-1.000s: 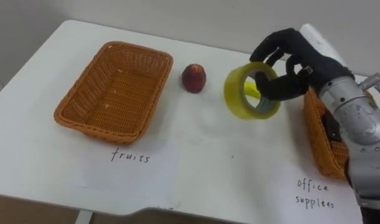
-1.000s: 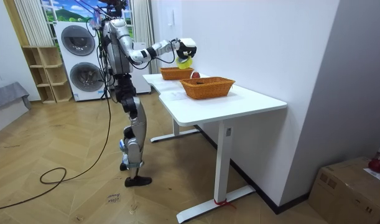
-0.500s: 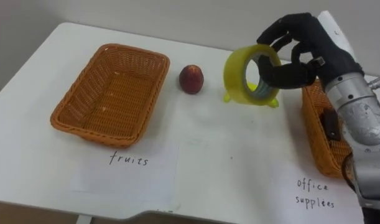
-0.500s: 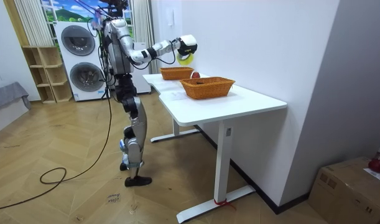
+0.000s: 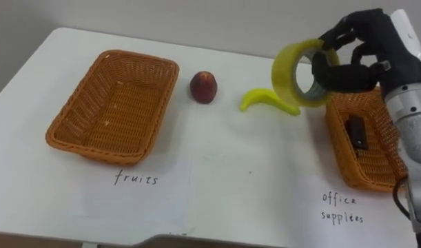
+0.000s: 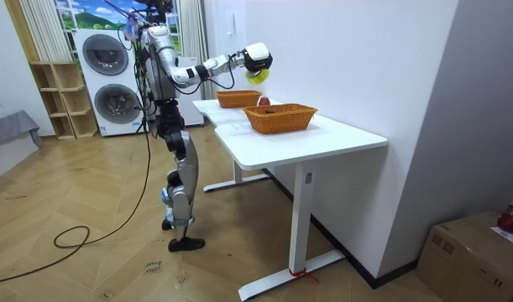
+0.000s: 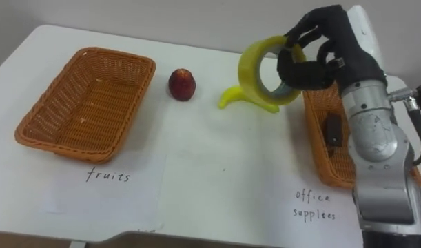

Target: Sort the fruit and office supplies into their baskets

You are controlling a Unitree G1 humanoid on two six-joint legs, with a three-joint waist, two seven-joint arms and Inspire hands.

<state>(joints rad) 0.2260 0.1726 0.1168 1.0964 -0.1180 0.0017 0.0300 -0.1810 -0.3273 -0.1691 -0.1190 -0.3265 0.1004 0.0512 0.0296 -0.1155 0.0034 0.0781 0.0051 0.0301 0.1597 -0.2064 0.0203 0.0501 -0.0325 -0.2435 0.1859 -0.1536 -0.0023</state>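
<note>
My right hand [image 5: 365, 55] [image 7: 327, 52] is raised over the table's back right, shut on a yellow roll of tape [image 5: 301, 72] [image 7: 265, 70]. The tape hangs in the air just left of the office supplies basket [image 5: 375, 169] [image 7: 320, 155], which holds a small dark object [image 5: 355, 132]. A yellow banana [image 5: 265, 101] [image 7: 246, 98] lies on the table below the tape. Left of the banana sits a red apple [image 5: 204, 87] [image 7: 182, 83]. The fruits basket [image 5: 110, 103] [image 7: 83, 100] stands empty at the left. In the room view the raised hand [image 6: 258, 59] holds the tape above the table.
Paper labels lie before the baskets, one reading fruits [image 5: 136, 180] and one reading office supplies [image 5: 342, 207]. The white table [image 5: 251, 186] has open room in its middle and front. In the room view washing machines [image 6: 113, 84] stand behind the robot.
My right hand has carried the tape up and to the right, toward the office supplies basket, uncovering the banana beneath. The camera view has shifted slightly.
</note>
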